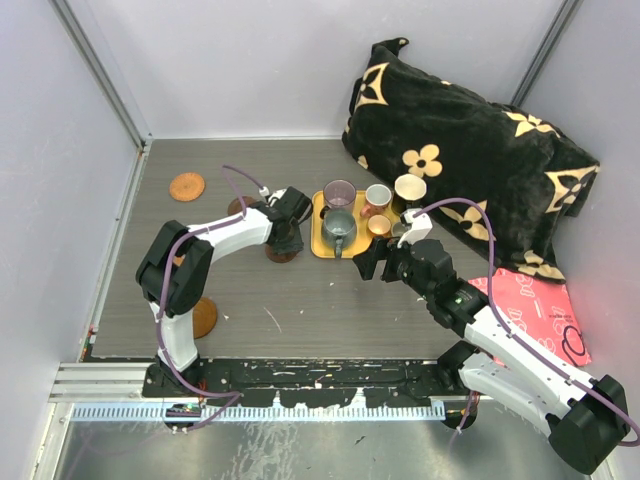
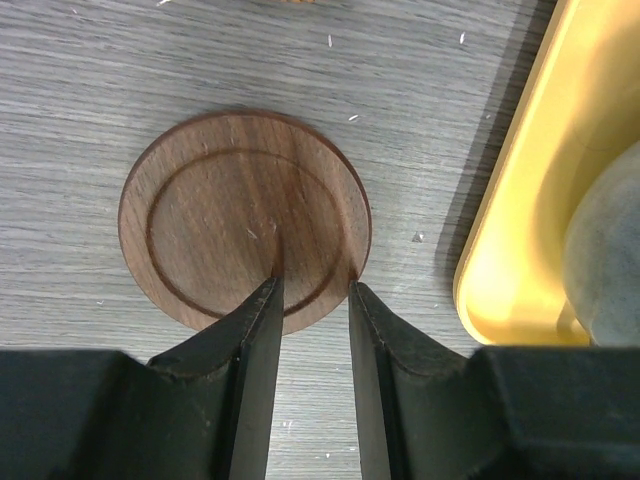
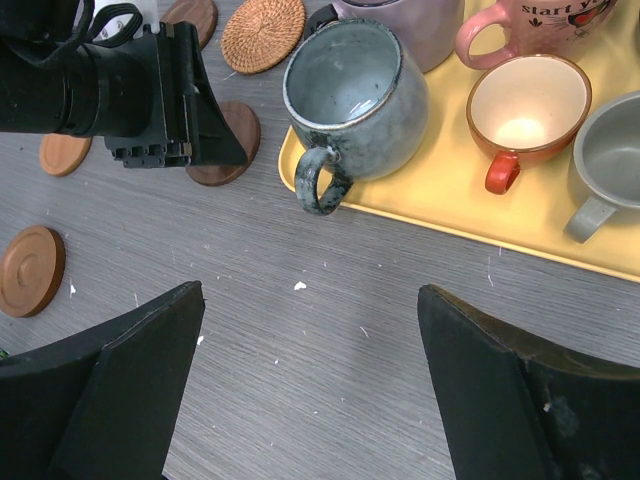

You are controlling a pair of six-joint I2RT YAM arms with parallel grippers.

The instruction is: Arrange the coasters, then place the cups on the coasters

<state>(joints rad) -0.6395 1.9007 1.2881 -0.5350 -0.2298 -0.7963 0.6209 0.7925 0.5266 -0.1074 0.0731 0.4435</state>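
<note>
Just left of the yellow tray, 1 dark walnut coaster is seen lying flat on the table. The left gripper is set over its near rim, with the jaws narrowly parted and both tips at the disc's face. Nothing is clamped between them. The right gripper is spread wide and empty above the table. The grey-green mug stands ahead of it on the tray's corner.
</note>
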